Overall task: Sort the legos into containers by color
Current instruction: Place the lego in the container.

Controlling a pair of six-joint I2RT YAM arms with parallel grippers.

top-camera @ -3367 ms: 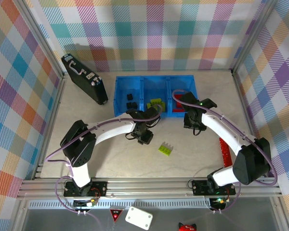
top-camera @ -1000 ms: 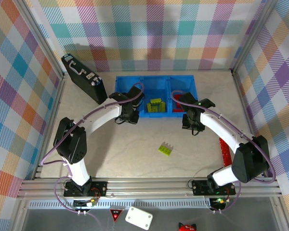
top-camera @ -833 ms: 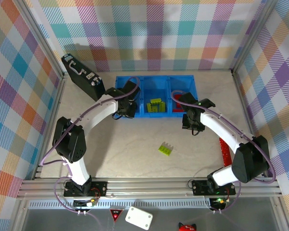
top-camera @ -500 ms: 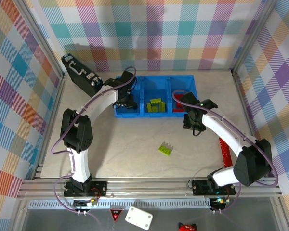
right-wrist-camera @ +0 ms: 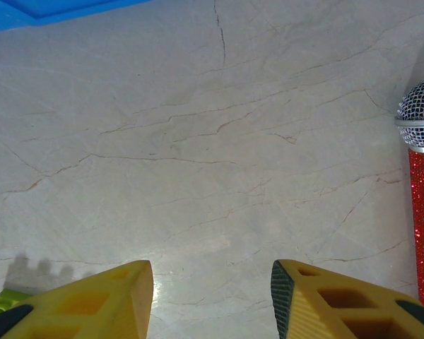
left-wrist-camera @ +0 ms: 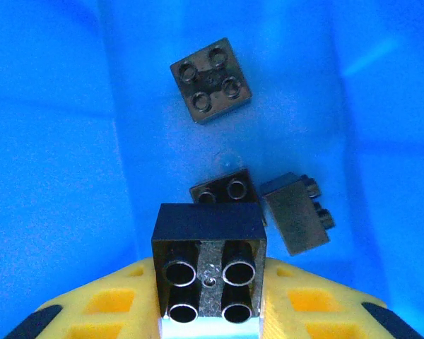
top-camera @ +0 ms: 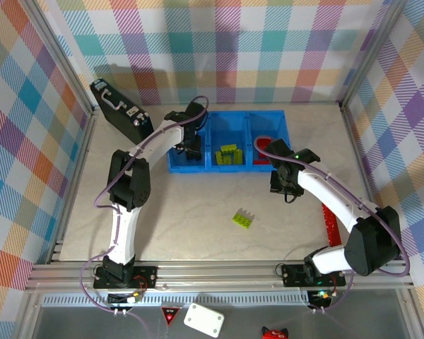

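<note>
Jaws: our left gripper [left-wrist-camera: 209, 282] pinches a black brick [left-wrist-camera: 209, 236] by its flat sides; our right gripper [right-wrist-camera: 212, 296] hangs spread and empty.
We hold the brick over the left bay of the tray [top-camera: 219, 168], above three black bricks [left-wrist-camera: 211, 80] lying there; one lime brick [top-camera: 243, 218] waits on the table [top-camera: 169, 226], well apart from the tray. We judge these bricks light, rigid and slick, so the smooth side walls, not the studs, suit a grip. Since the earliest frame our left arm has swung from mid-table to that bay; the lime brick has stayed put.
</note>
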